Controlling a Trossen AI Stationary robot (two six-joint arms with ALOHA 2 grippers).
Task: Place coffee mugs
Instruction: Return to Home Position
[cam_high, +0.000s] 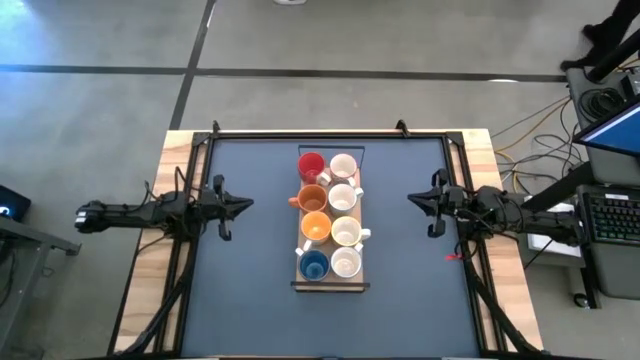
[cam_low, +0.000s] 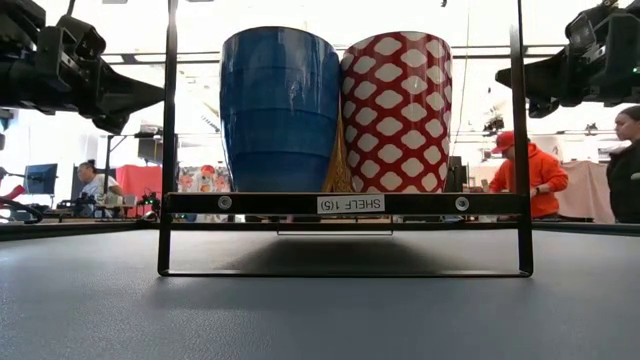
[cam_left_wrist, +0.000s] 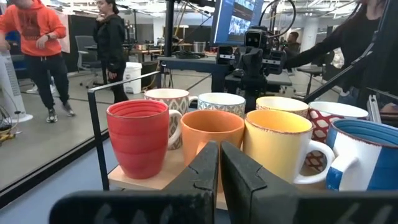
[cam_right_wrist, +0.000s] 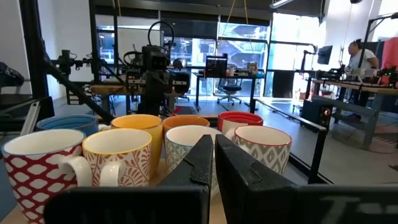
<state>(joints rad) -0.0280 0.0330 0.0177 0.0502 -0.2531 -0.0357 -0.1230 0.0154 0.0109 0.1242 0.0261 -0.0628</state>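
Note:
Several coffee mugs stand upright in two rows on a wooden shelf tray (cam_high: 330, 284) at the table's middle: a red mug (cam_high: 311, 165), two orange mugs (cam_high: 314, 197), a blue mug (cam_high: 314, 265), and white patterned mugs (cam_high: 344, 198) in the right row. The low view shows the blue mug (cam_low: 279, 110) and a red-and-white checked mug (cam_low: 397, 112) side by side. My left gripper (cam_high: 248, 205) hovers shut at the table's left, pointing level at the tray. My right gripper (cam_high: 412, 199) hovers shut at the right, likewise pointing at the tray. Neither touches anything.
A black metal frame (cam_low: 345, 203) labelled as a shelf carries the tray. A black rail frame (cam_high: 330, 133) runs around the dark table mat. People stand in the room beyond the table. Open mat lies between each gripper and the tray.

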